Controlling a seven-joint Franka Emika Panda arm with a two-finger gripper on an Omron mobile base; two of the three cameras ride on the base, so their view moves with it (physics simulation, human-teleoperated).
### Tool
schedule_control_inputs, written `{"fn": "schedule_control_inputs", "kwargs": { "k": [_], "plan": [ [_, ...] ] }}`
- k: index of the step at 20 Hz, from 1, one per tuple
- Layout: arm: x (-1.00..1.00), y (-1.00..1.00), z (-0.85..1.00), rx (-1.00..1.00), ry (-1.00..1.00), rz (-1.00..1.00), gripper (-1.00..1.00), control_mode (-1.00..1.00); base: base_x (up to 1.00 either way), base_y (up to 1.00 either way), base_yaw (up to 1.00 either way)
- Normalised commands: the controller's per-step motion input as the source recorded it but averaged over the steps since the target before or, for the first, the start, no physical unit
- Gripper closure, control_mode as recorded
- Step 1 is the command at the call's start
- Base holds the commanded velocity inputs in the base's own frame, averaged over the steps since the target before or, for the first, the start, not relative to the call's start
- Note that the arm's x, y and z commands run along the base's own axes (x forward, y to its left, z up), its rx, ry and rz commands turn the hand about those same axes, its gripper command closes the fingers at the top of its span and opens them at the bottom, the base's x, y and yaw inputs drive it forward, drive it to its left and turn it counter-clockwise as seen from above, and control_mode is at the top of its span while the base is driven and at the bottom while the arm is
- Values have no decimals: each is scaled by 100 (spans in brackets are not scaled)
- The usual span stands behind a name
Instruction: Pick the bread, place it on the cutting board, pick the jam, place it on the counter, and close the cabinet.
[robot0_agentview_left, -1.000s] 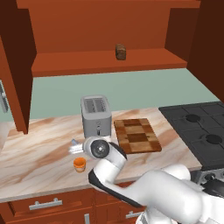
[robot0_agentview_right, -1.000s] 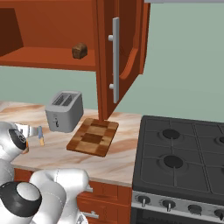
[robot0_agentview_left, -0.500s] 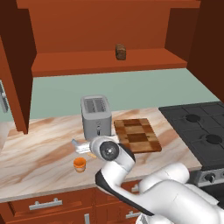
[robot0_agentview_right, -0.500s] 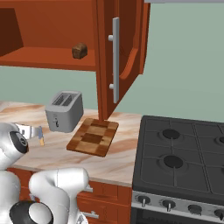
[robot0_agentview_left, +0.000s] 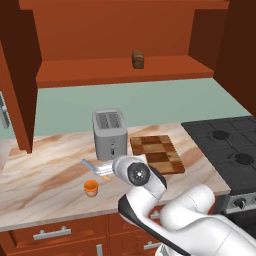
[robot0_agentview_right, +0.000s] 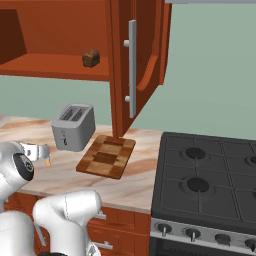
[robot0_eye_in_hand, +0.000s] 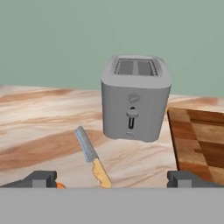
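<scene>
While the hand (robot0_eye_in_hand: 111, 178) is hovering wide open and empty, the jam (robot0_agentview_left: 91, 187) is sitting on the bench (robot0_agentview_left: 45, 170) just below it, and the bread (robot0_agentview_left: 138, 59) is resting on the cabinet (robot0_agentview_left: 115, 30) shelf.

Before the squat silver two-slot toaster (robot0_eye_in_hand: 135, 98) lies bare beige-pink marbled stone counter (robot0_eye_in_hand: 39, 127), broken by a slim orange-handled knife (robot0_eye_in_hand: 92, 157). The checkered wooden cutting board (robot0_eye_in_hand: 199, 140) bounds it just beside the toaster. The open reddish-brown cabinet door (robot0_agentview_right: 135, 70) overhangs the board.

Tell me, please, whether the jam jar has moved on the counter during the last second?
No. The jam stands at the same spot left of the toaster's front corner.
</scene>
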Motion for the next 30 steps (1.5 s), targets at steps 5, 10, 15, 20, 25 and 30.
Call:
{"fn": "schedule_control_inputs", "kwargs": {
  "k": [5, 10, 15, 20, 25, 30],
  "plan": [
    [-22, -21, 17, 0, 0, 0, -100, -100, 0, 0, 0],
    [-26, -21, 17, 0, 0, 0, -100, -100, 0, 0, 0],
    [-31, -10, 24, 0, 0, -2, -100, -100, 0, 0, 0],
    [-37, -21, 30, 0, 0, -4, -100, -100, 0, 0, 0],
    [-34, -23, 32, 0, 2, -7, -100, -100, 0, 0, 0],
    [-25, -26, 23, 0, 0, -1, -100, -100, 0, 0, 0]
  ]
}}
